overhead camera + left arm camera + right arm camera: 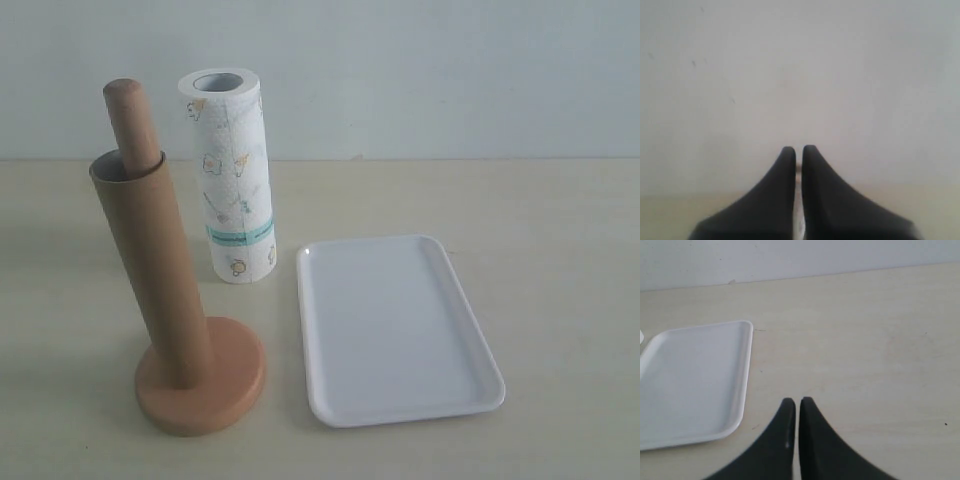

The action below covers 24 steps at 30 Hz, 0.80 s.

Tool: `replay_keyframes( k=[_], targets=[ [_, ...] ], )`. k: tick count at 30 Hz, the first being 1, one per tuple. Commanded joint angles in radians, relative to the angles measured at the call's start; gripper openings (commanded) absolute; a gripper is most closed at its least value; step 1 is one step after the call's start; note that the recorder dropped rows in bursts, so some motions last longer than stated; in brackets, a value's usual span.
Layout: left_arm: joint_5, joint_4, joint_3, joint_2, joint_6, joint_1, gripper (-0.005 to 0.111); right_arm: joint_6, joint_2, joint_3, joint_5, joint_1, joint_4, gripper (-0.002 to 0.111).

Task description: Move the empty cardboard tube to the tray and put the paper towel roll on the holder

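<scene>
around the holder point(200, 392), the cardboard tube point(150, 270) may bind and tip it if lifted askew; left claw point(798, 149) and right claw point(797, 401) sit closed, empty.

1. The holder point(200, 390) stands on the surface point(560, 300) at the front left.
2. The empty cardboard tube point(150, 270) sits over the holder's dowel point(128, 110), with its lower end on the holder's base. The top of the dowel sticks out above the tube's upper rim.
3. The paper towel roll point(235, 180) stands on end on the surface, behind the holder and a little to its right.
4. The tray point(395, 330) lies flat on the surface to the right of the holder, near its base. It is in front of the roll and to the roll's right.
5. A wall point(450, 70) rises behind the far edge of the surface.
</scene>
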Motion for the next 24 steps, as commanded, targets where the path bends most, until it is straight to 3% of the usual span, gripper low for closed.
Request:
replay_keyframes(
  k=[1, 5, 9, 14, 21, 22, 24],
  targets=[
    [0.231, -0.11, -0.025, 0.187, 0.326, -0.029, 0.004, -0.002, -0.004, -0.001, -0.003, -0.003, 0.001, 0.003],
    [0.13, -0.134, 0.052, 0.283, 0.359, -0.029, 0.004, -0.002, -0.004, -0.001, -0.003, -0.003, 0.001, 0.003],
    [-0.061, -0.342, 0.168, 0.281, 0.429, -0.029, 0.004, -0.002, -0.004, -0.001, -0.003, -0.003, 0.001, 0.003],
    [-0.195, -0.722, 0.316, 0.27, 0.755, -0.031, 0.004, -0.002, -0.004, -0.001, -0.003, -0.003, 0.001, 0.003],
    [-0.23, -1.453, 0.481, 0.249, 1.469, -0.032, 0.004, -0.002, -0.004, -0.001, -0.003, -0.003, 0.001, 0.003],
    [-0.221, -1.529, 0.502, 0.249, 1.584, -0.032, 0.004, -0.002, -0.004, -0.001, -0.003, -0.003, 0.001, 0.003],
    [-0.175, -1.529, 0.519, 0.249, 1.637, -0.032, 0.004, -0.002, -0.004, -0.001, -0.003, -0.003, 0.001, 0.003]
  ],
)
